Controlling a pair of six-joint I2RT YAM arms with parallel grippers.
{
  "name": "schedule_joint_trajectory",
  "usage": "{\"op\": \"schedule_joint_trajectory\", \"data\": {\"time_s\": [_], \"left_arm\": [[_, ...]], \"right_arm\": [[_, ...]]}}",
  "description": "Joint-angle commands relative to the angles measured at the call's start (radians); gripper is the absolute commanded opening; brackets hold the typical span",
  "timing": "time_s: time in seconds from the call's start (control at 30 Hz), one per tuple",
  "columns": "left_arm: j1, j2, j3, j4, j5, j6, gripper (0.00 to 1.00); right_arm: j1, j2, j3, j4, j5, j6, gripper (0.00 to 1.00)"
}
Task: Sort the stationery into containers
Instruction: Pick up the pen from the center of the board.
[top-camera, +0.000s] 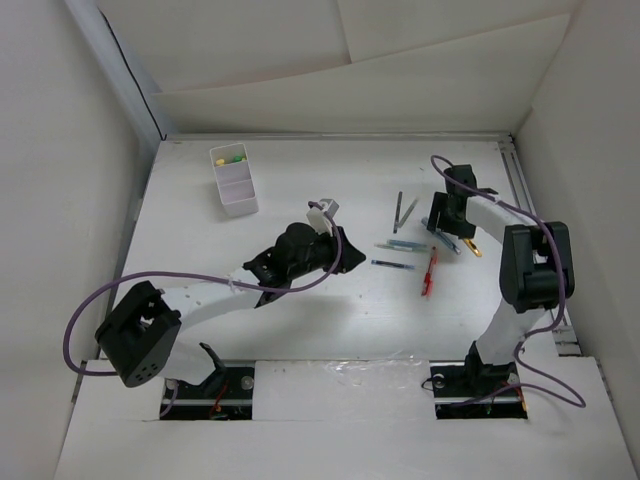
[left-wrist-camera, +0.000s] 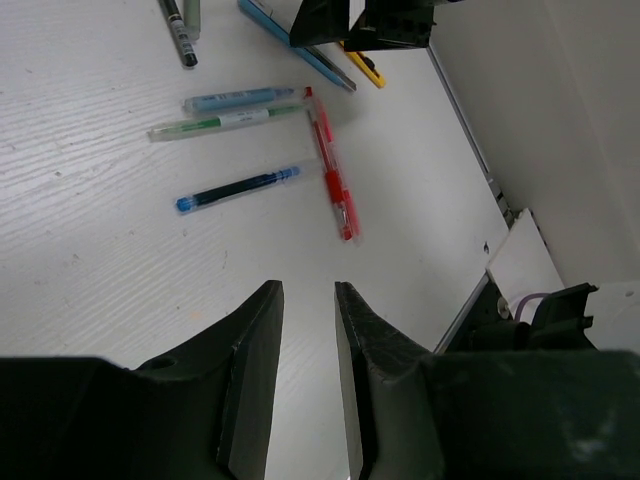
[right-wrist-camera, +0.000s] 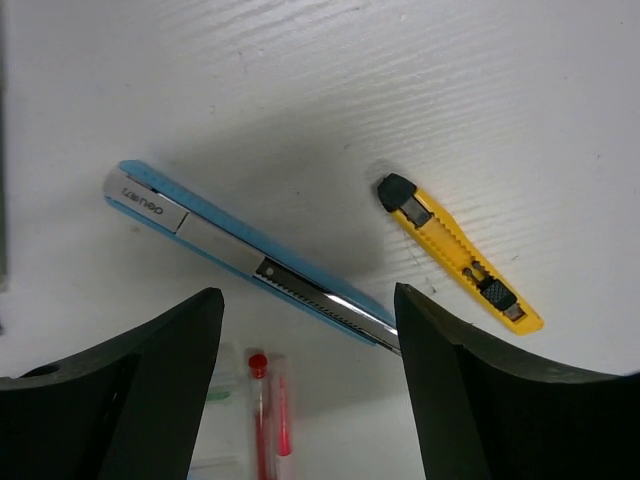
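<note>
Stationery lies loose in one cluster on the right half of the worktop (top-camera: 330, 320). A red pen (left-wrist-camera: 330, 165) lies nearest the arm bases. A dark blue pen (left-wrist-camera: 238, 188) is just left of it. A green pen (left-wrist-camera: 215, 122) and a light blue pen (left-wrist-camera: 240, 98) lie side by side beyond that, their right ends touching or nearly touching the red pen's far tip. Two grey pens (top-camera: 402, 211) lie farther back, close together.

A blue cutter (right-wrist-camera: 245, 255) and a yellow cutter (right-wrist-camera: 460, 255) lie side by side but apart, on the side nearest the worktop's right edge rail (top-camera: 516, 185).

Right gripper (right-wrist-camera: 308, 300) hangs right over the cutters. Its jaws are spread wide with nothing pinched, and the blue cutter's blade end sits below the gap.

The container, a white three-compartment box (top-camera: 238, 196), stands far left near the back edge and close to the left wall, well apart from the pens. Small yellow and green pieces (top-camera: 232, 158) are in its farthest compartment. The other two look bare.

Left gripper (left-wrist-camera: 308, 290) is mid-worktop between box and pens. Its jaws are a narrow gap apart, gripping nothing, over bare surface.

Open room: a wide bare strip between box and cluster, and another along the near side in front of the bases. It is tight at the right rail and the right wall.
</note>
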Motion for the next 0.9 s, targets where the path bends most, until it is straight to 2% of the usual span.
{"op": "schedule_joint_trajectory", "data": {"time_s": [0.0, 0.13, 0.2, 0.37, 0.5, 0.57, 0.63, 0.67, 0.73, 0.87], "left_arm": [[0.005, -0.003, -0.003, 0.041, 0.017, 0.007, 0.24], [0.005, -0.003, -0.003, 0.051, 0.028, 0.007, 0.24], [0.005, -0.003, -0.003, 0.051, 0.018, 0.007, 0.24], [0.005, -0.003, -0.003, 0.051, 0.021, 0.007, 0.24], [0.005, -0.003, -0.003, 0.04, 0.012, 0.007, 0.24], [0.005, -0.003, -0.003, 0.04, 0.003, 0.007, 0.24], [0.005, -0.003, -0.003, 0.04, 0.012, 0.007, 0.24], [0.005, -0.003, -0.003, 0.04, 0.012, 0.007, 0.24], [0.005, -0.003, -0.003, 0.04, 0.012, 0.007, 0.24], [0.005, 0.007, -0.003, 0.051, 0.012, 0.007, 0.24]], "right_arm": [[0.011, 0.025, 0.06, -0.048, 0.061, -0.017, 0.75], [0.011, 0.056, 0.082, -0.057, 0.036, -0.035, 0.74], [0.011, 0.083, 0.091, -0.069, 0.025, -0.035, 0.68], [0.02, 0.117, 0.116, -0.069, -0.016, -0.057, 0.43], [0.02, 0.117, 0.125, -0.069, -0.025, -0.057, 0.3], [0.02, 0.103, 0.114, -0.069, -0.053, -0.066, 0.32], [0.02, 0.094, 0.114, -0.069, -0.053, -0.066, 0.48], [0.02, 0.094, 0.114, -0.069, -0.053, -0.066, 0.52], [0.02, 0.12, 0.123, -0.069, -0.042, -0.066, 0.51], [0.031, 0.143, 0.134, -0.091, -0.007, -0.066, 0.35]]}}
